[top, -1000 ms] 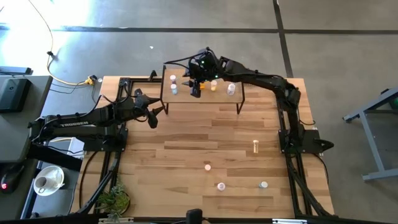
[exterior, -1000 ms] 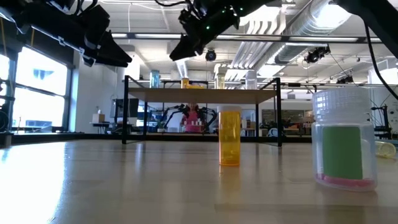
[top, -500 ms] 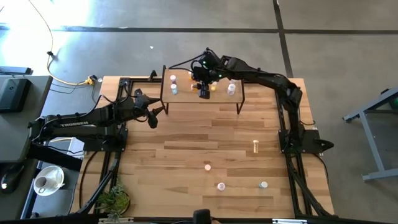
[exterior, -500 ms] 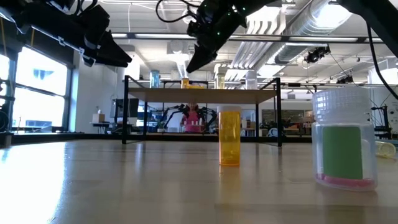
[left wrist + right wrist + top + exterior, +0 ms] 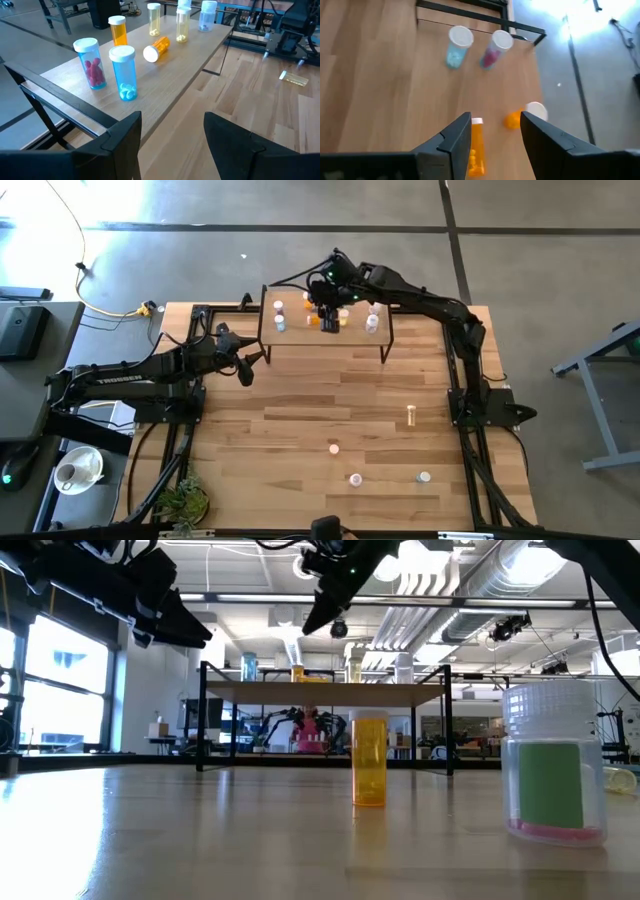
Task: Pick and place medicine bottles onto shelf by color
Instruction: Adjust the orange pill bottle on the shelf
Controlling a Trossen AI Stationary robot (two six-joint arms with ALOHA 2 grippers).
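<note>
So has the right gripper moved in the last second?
Yes. In the high view the right gripper has slid along the shelf, from near its middle toward the right end, while the left gripper waits beside the shelf.

My matt dark plastic fingers (image 5: 492,145), pale smooth wood top of the shelf (image 5: 200,47) on thin black metal legs, translucent glossy plastic medicine bottles (image 5: 125,72) with white caps, satin wood-plank tabletop (image 5: 300,420) across mid-frame
</note>
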